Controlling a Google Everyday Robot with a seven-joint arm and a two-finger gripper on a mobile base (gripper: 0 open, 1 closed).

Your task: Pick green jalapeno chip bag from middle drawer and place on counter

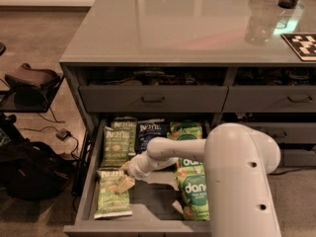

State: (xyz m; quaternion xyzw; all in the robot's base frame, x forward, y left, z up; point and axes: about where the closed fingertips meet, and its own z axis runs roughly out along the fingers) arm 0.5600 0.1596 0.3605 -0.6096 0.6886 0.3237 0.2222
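Note:
The middle drawer [84, 201] is pulled open below the counter [187, 28]. Light-green Kettle jalapeno chip bags lie along its left side: one at the front [112, 199], one in the middle [117, 144] and one behind it [126, 125]. My gripper [125, 176] reaches in from the right on the white arm [168, 152]. It is low over the top edge of the front bag, with its beige fingertips [126, 183] apart. It holds nothing that I can see.
A dark blue Kettle bag [150, 132] lies at the drawer's back. Green dang pouches [195, 194] fill the right side, partly hidden by my arm. Closed drawers [153, 98] sit above. Bags and cables [29, 167] lie on the floor to the left.

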